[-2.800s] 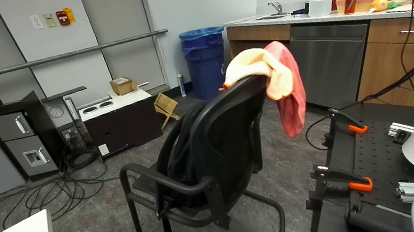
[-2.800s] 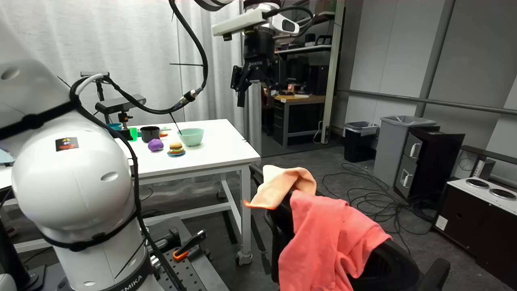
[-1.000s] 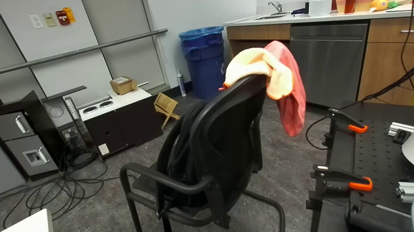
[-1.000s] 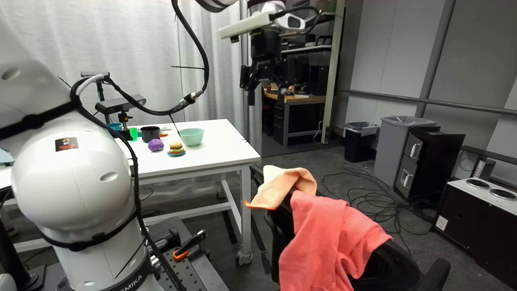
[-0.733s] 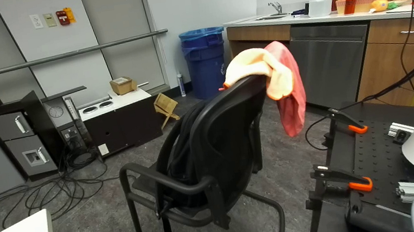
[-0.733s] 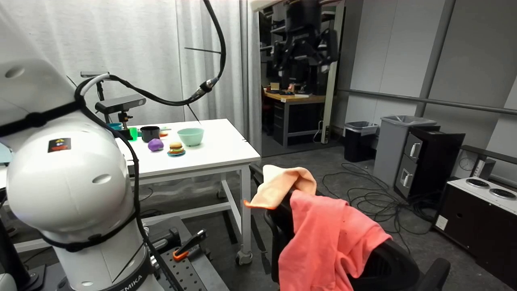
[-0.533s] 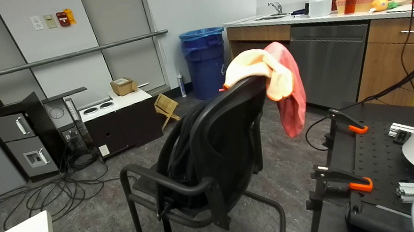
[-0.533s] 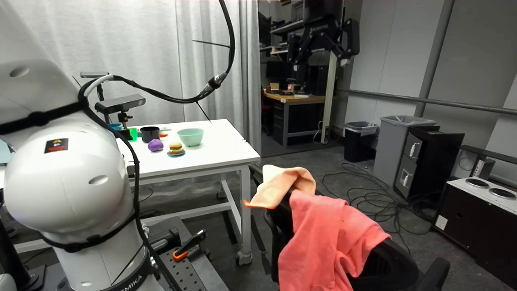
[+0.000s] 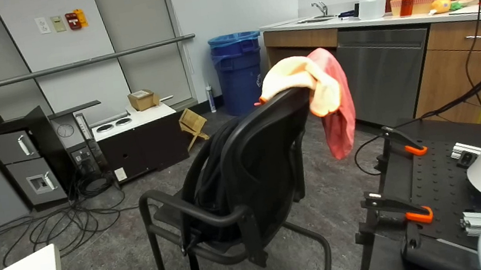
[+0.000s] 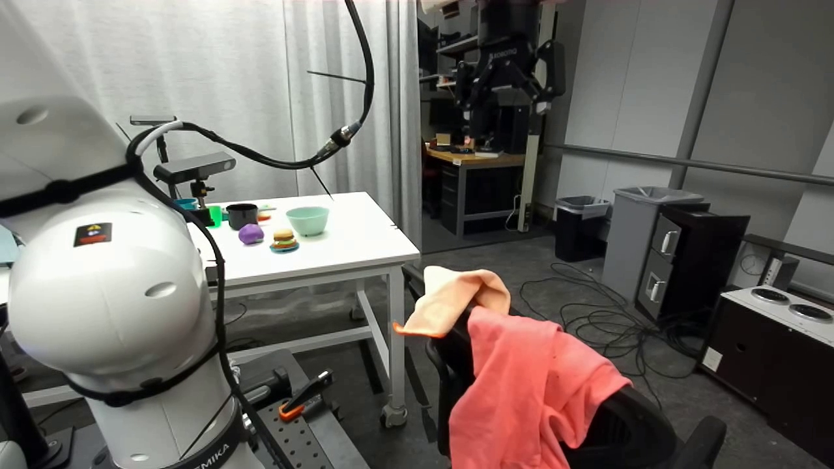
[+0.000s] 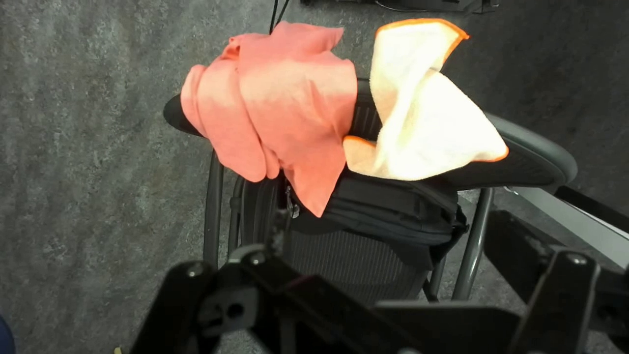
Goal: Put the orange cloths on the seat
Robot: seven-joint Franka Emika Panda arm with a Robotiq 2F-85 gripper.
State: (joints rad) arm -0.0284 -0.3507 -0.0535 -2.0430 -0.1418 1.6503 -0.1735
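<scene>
The salmon pink-orange cloth (image 11: 290,108) and the pale yellow-orange cloth (image 11: 432,123) hang over the top of the black chair's backrest, side by side. The pink cloth (image 10: 521,391) and yellow cloth (image 10: 456,299) also show in both exterior views, pink (image 9: 340,107) and yellow (image 9: 298,77). The black seat (image 11: 344,260) lies below the backrest in the wrist view; its edge (image 9: 168,215) shows in an exterior view. My gripper (image 10: 507,120) is open and empty, high above the chair and apart from the cloths. In the wrist view the gripper (image 11: 393,233) has its fingers wide apart over the seat.
A black backpack (image 11: 388,206) leans against the backrest, on the seat's rear part. The armrests (image 9: 194,209) flank the seat. A white table (image 10: 339,241) with a bowl (image 10: 308,221) and toys stands beside the chair. A toy stove (image 10: 782,352) and cables lie beyond.
My gripper has moved to the right in an exterior view, and in the last half second slightly back left and down. It stays open. The cloths and chair have not moved.
</scene>
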